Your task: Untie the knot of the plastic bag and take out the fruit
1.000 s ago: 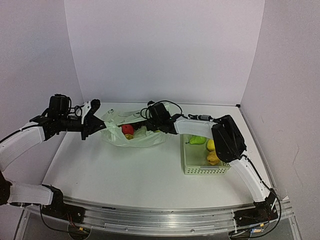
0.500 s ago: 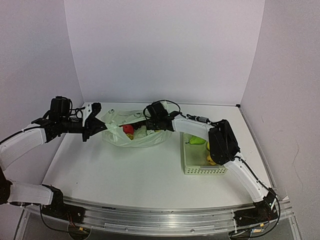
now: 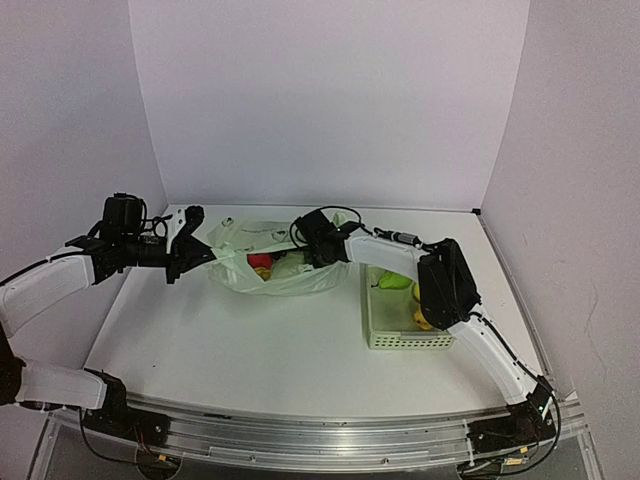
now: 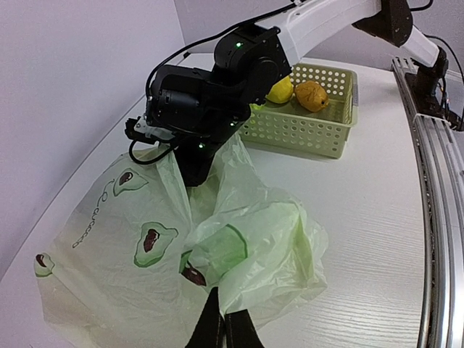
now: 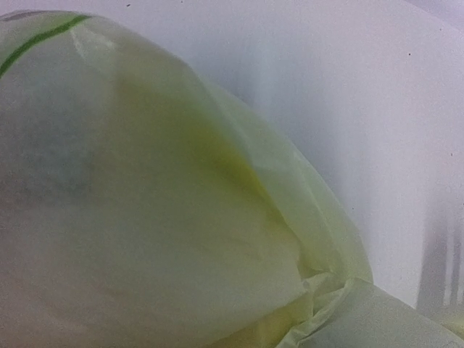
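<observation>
**Well, one claw pinching, one claw buried**

Up close, my left wrist camera shows my left claw (image 4: 221,328) with its fingers pressed together on a fold of the plastic bag (image 4: 254,246), at the bag's near edge. It also shows dark avocado prints (image 4: 152,239) on the film, and my black right wrist (image 4: 210,109) dipping into the bag from its far side. My right claw is hidden in there. My right wrist camera gives me pale green film close to the lens and white table beyond it, but no fingers, so I cannot tell how wide that claw stands.

From above I see what neither wrist shows: a red apple (image 3: 259,261) inside the bag.

Right of the bag sits a lattice basket (image 4: 297,130) holding a yellow fruit (image 4: 281,88), a brownish fruit (image 4: 312,95) and a green pear (image 3: 393,281).

Everything rests on a white table (image 3: 250,340) closed in by pale lilac walls (image 3: 330,100), with a metal rail (image 4: 435,232) along the edge farthest from the bag.

My left arm (image 3: 50,285) reaches in from the bag's left, forearm about level. My right arm (image 3: 390,250) stretches over the basket, its wrist bent down into the bag.
</observation>
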Robot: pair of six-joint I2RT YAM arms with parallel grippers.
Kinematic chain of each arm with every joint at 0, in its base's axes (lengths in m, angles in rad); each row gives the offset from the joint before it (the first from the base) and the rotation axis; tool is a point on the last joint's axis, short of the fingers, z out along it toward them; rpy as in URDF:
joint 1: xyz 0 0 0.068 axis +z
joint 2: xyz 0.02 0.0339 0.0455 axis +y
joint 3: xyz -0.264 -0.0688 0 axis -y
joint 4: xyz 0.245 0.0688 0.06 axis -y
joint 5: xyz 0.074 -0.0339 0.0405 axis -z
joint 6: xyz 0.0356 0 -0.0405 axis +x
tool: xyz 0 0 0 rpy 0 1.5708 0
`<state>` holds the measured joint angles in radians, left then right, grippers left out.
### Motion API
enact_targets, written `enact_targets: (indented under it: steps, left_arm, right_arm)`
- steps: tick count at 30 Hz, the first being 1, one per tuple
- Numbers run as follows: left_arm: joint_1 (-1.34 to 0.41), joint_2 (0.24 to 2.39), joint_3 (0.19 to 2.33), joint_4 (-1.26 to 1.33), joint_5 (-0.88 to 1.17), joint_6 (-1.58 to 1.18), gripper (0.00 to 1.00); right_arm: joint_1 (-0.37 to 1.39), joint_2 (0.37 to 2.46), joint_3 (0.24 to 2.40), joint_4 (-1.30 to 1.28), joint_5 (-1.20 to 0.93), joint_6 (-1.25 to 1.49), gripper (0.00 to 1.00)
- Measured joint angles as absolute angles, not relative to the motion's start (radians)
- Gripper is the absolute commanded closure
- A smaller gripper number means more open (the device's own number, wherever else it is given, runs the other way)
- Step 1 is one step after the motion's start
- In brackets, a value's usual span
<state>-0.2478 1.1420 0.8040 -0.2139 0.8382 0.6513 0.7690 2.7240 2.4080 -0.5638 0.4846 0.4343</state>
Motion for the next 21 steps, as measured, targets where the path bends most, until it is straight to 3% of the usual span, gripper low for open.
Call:
enact_targets:
  steps: [6,14,21]
  left_arm:
    - [-0.248,1.142,0.804,-0.195,0.832,0.626,1.00]
    - [-0.248,1.138,0.803,-0.150,0.808,0.597,1.00]
    - [-0.248,1.138,0.802,-0.136,0.807,0.593,1.00]
  right_arm:
    - [0.755,2.641,2.269,-0.498,0.383,0.415,0.94]
    - [0.740,2.373,1.866,-0.318,0.201,0.365,0.95]
    - [0.738,2.219,1.683,-0.161,0.065,0.334,0.95]
